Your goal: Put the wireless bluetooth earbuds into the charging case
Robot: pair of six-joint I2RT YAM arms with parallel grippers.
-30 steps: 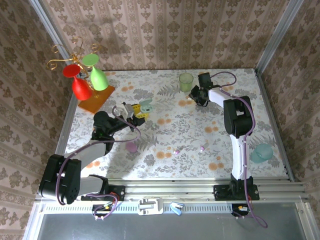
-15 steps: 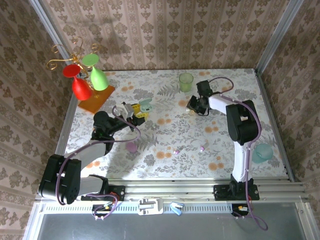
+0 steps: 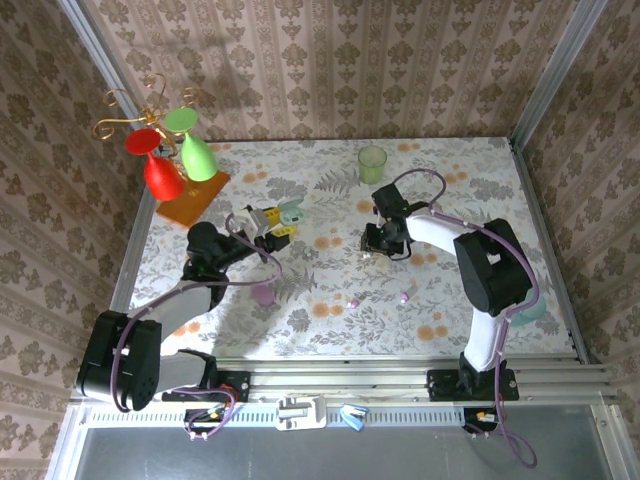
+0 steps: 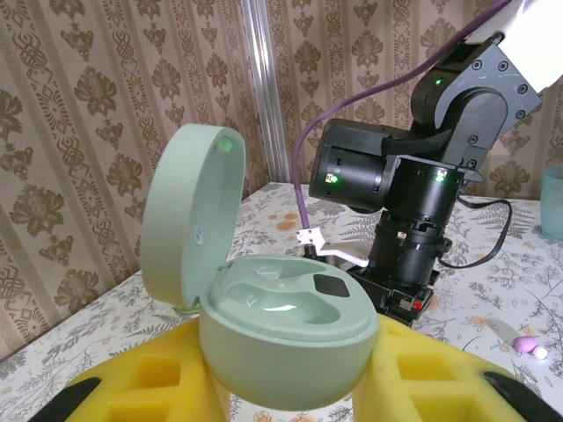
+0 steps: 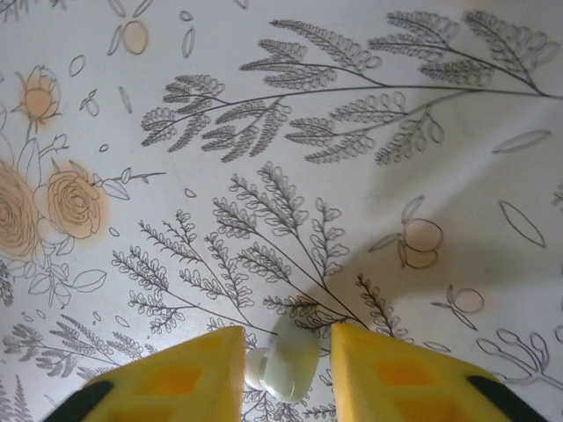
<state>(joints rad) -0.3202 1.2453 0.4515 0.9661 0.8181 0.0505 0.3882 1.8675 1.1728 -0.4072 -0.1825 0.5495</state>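
Seemingly pickup step: pale green earbud betw R gripper's narrow jaws, grip can't tell. L gripper clamps open mint charging case. Next prob: firm pinch, lift.

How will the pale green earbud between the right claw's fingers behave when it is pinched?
The pale green earbud looks smooth and rounded, so it may slip or roll away. It is tiny beside the yellow fingers, so it is probably very light and easily nudged.

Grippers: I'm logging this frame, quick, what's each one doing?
Left gripper: closed on the open green case.
Right gripper: around a small pale green earbud; gripped or loose cannot be told.
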